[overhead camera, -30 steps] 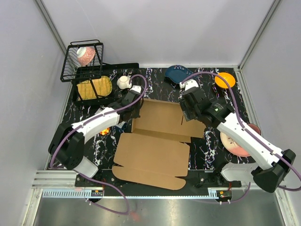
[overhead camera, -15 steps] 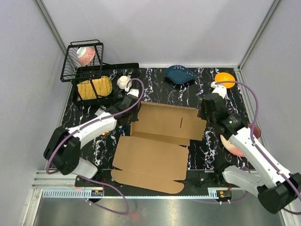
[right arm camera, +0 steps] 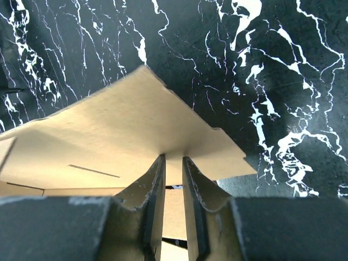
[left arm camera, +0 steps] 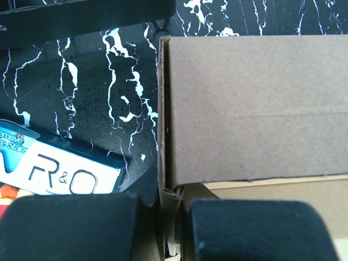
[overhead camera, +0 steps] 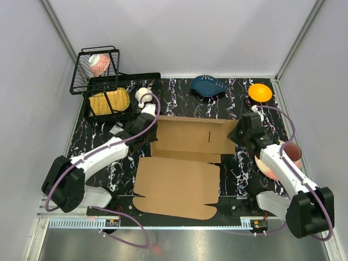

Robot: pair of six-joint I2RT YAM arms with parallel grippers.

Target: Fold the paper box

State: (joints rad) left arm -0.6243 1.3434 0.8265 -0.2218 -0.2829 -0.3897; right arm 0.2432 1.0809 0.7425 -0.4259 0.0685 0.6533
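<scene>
Since a second before, the right arm had come down at the right edge of the box and its jaws had drawn in, while the left arm had reached a little farther along the left edge. The left gripper (left arm camera: 174, 205) was clamped tight on the box (overhead camera: 179, 182), with the raw left edge of the rear panel running down between its black pads (left arm camera: 70, 225). The right gripper (right arm camera: 173, 160) stood nearly closed, with only a thin slot between its fingers. Their tips were against the edge of the right rear flap, which was lifted off the table; I could not tell whether they pinched the card. The box lay mid-table partly folded, its rear panel raised. A broad front panel lay flat toward the arm bases, and behind a crease was the rear panel, which had a short slit and a gripper at each end. Just left of the left gripper a blue-and-white packet (left arm camera: 60, 174) lay on the black marbled table (overhead camera: 244, 179). Farther back on the left stood a wire basket (overhead camera: 81, 81) holding a pink bowl (overhead camera: 99, 63). Beside it were a black tray (overhead camera: 136, 76) with something yellow (overhead camera: 109, 101) in it and a white pot (overhead camera: 143, 95). Along the back sat a blue dish (overhead camera: 209, 86) and an orange bowl (overhead camera: 260, 92). A pink plate (overhead camera: 270, 167) showed partly under the right arm.
</scene>
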